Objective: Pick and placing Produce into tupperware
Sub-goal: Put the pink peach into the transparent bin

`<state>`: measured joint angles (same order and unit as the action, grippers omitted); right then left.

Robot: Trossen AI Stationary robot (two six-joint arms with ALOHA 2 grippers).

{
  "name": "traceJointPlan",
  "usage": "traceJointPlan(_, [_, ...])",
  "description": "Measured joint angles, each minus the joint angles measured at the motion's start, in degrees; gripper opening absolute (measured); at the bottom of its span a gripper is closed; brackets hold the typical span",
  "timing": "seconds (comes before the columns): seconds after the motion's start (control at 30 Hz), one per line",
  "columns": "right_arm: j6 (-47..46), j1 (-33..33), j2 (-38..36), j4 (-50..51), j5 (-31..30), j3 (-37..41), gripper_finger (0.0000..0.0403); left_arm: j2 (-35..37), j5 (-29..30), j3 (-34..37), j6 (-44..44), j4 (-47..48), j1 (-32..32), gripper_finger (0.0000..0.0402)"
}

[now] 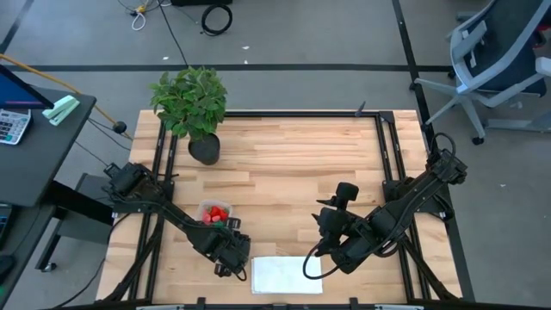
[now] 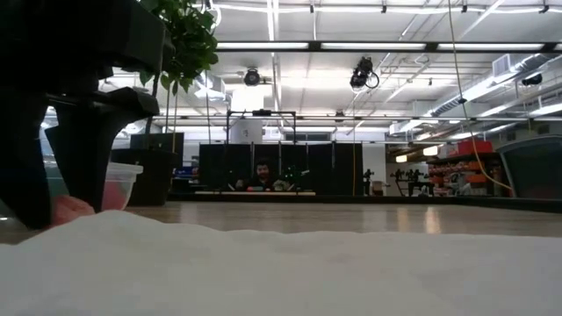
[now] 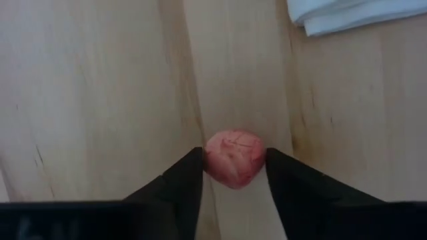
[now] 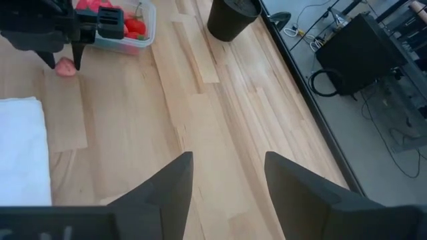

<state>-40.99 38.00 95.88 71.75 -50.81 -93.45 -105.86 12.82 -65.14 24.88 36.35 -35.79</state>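
My left gripper (image 1: pixel 231 257) stands near the table's near edge, just left of the white sheet, with a pink piece of produce (image 3: pixel 232 159) between its fingers. The low view shows this piece (image 2: pixel 70 211) down at table level. The clear tupperware (image 1: pixel 215 213) sits just beyond that gripper and holds several red pieces (image 4: pixel 130 27). My right gripper (image 4: pixel 228 159) is open above bare wood right of the sheet and touches nothing. My left gripper (image 3: pixel 233 153) has the pink piece pinched between its two fingers, one finger (image 3: pixel 190 170) on each side of its rounded body (image 3: pixel 217 160). The fingers come from above, pointing down. The piece sits low on the wooden table, seen also in the right wrist view (image 4: pixel 65 67).
A flat white sheet (image 1: pixel 286 274) lies at the near edge between the two grippers. A leafy plant in a dark pot (image 1: pixel 194 103) stands at the far left. Bare wood (image 1: pixel 301 164) fills the table's middle and far right. A black frame (image 1: pixel 392 155) runs round the table.
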Motion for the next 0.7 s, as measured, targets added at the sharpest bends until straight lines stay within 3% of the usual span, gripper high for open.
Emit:
traceJointPlan(0.23, [0.00,0.00,0.00,0.00,0.00,0.00,0.0194,0.07,0.06,-0.07,2.29,-0.01,0.00,0.0090])
traceJointPlan(0.43, [0.04,0.00,0.00,-0.01,0.00,-0.02,0.0194,0.07,0.25,-2.93,3.01,3.78,0.00,0.0058])
traceJointPlan(0.7, [0.02,0.00,0.00,-0.02,0.02,-0.02,0.0194,0.08,7.86,-14.75,5.62,25.15,0.00,0.0056])
